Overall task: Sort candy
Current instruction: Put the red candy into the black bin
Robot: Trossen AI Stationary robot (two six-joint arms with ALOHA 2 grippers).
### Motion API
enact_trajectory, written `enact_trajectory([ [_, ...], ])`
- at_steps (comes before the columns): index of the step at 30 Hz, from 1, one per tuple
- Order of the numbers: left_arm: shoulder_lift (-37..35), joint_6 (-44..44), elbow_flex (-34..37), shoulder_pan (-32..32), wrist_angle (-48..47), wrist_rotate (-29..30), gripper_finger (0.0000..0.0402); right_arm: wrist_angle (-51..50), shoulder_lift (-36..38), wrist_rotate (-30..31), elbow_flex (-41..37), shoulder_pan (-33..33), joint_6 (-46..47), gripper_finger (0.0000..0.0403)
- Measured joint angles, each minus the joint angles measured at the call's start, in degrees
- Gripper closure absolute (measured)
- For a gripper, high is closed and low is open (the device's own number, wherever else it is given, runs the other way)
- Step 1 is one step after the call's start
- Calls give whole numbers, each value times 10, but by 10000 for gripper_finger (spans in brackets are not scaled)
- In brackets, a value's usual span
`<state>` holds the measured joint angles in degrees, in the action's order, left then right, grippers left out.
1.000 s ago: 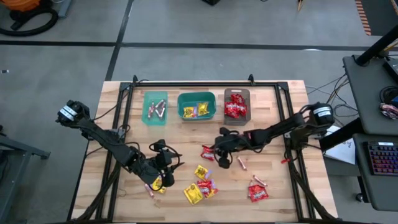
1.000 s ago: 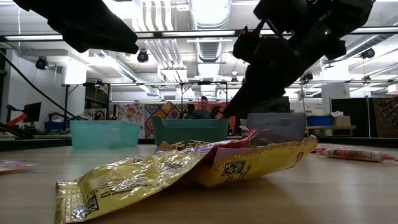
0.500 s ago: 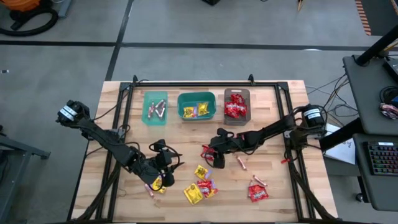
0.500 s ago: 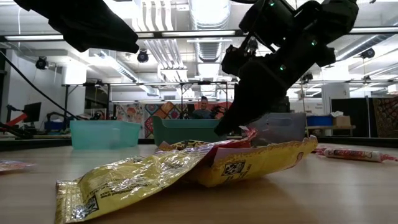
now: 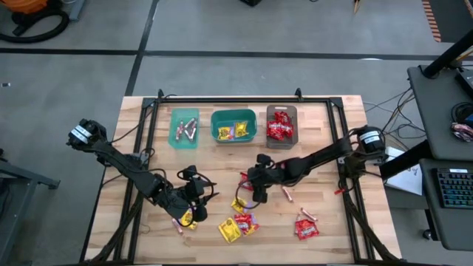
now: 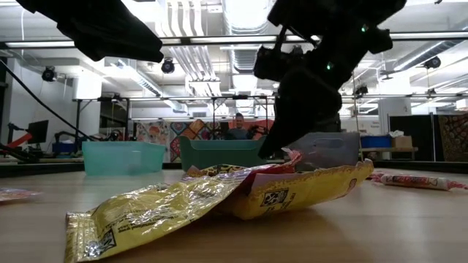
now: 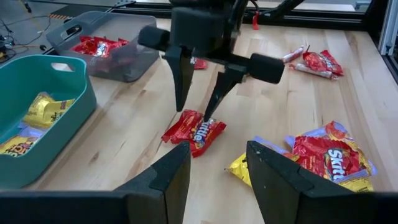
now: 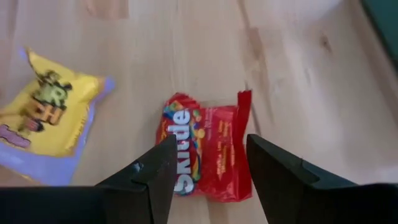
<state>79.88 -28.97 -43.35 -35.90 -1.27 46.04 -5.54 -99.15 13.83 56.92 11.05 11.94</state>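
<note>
One shiny red candy packet point(image 8: 205, 151) lies flat on the wooden table in front of the grey-brown bin point(image 5: 281, 125) holding its kind, and the right gripper point(image 7: 199, 102) stands spread open straddling it, apparently to grasp it, while the left gripper point(image 7: 214, 163), also open, waits nearby.

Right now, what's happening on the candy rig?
Candy sorting is midway. The right gripper is open, fingers down either side of a red packet lying mid-table, not yet gripping it. The left gripper is open and well above the table's near left, with a yellow packet beside it. Three bins at the back already hold sticks, yellow packets and red ones. More candy lies loose on the table.
</note>
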Motion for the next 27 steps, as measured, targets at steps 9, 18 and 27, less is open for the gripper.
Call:
enact_trajectory([
  [9,0,-2,0,0,0,0,261,14,-59,1,2,-7,34,220],
  [18,-12,-2,0,-6,-2,-1,262,19,-62,-6,2,-8,47,276],
  [27,-51,-2,-12,-29,-16,-20,286,11,-46,-25,0,-10,30,345],
])
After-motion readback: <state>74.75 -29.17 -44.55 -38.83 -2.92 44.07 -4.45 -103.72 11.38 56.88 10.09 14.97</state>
